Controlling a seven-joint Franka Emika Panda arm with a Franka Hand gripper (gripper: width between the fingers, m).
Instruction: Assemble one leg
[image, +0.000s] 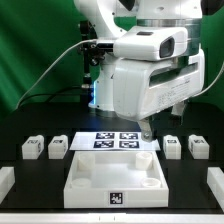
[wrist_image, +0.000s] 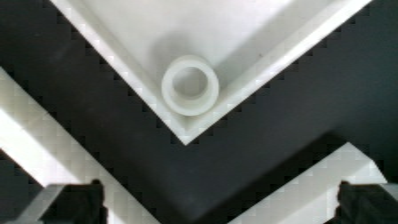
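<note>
Four small white tagged legs lie on the black table: two at the exterior view's left (image: 32, 148) (image: 58, 148) and two at its right (image: 172, 146) (image: 198, 147). The large white tray-like square part (image: 75, 182) sits in front. My gripper (image: 148, 128) hangs low over the table by the part's near right corner, away from every leg. In the wrist view the gripper (wrist_image: 217, 202) is open and empty, with dark fingertips (wrist_image: 71, 205) at both lower edges. Ahead of it is a corner of the square part (wrist_image: 267, 70) with a round socket (wrist_image: 191, 83).
The marker board (image: 115, 140) lies flat behind the square part, between the leg pairs. White blocks stand at the table's near left edge (image: 5, 181) and near right edge (image: 215, 182). The arm's bulk hides the table's far middle.
</note>
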